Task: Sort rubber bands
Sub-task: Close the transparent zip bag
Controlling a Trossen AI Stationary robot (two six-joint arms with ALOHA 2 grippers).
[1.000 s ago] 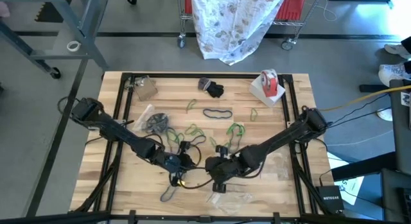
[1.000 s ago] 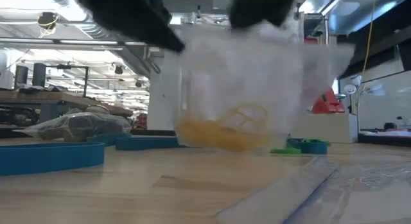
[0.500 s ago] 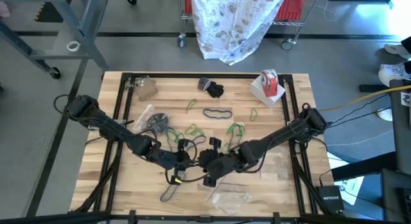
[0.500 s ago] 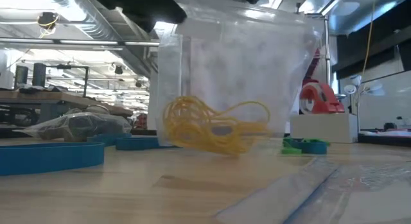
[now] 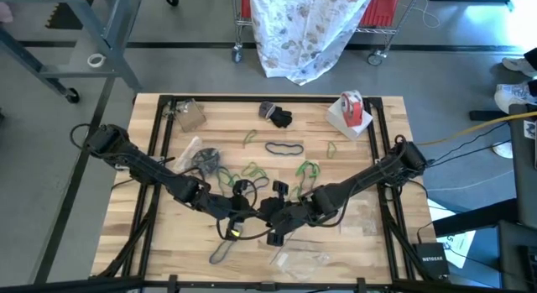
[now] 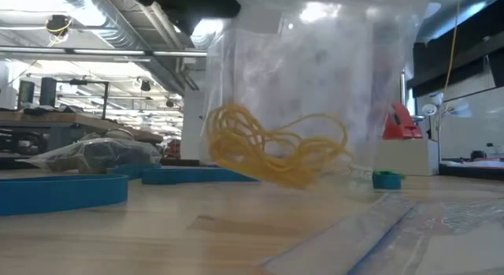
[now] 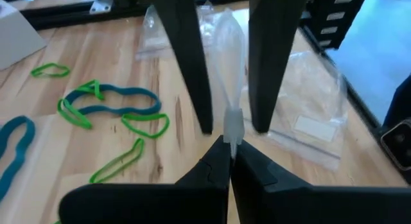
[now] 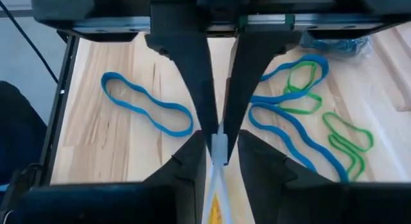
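Above the table's near middle, the left gripper's fingers pinch a clear bag hanging upright, tan rubber bands inside.

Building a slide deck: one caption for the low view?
Clear plastic bag hangs above the wooden table, holding a tangle of yellow rubber bands.

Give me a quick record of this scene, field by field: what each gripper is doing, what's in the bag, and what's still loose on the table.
left gripper: shut on the clear bag's top edge
right gripper: part open around the same edge
clear bag: held up by the left gripper, just above the table
bag contents: yellow rubber bands, bunched at the bottom
loose bands: green rubber bands and blue rubber bands lying flat on the wood
other items: tape roll at the far right corner; filled bag on the left
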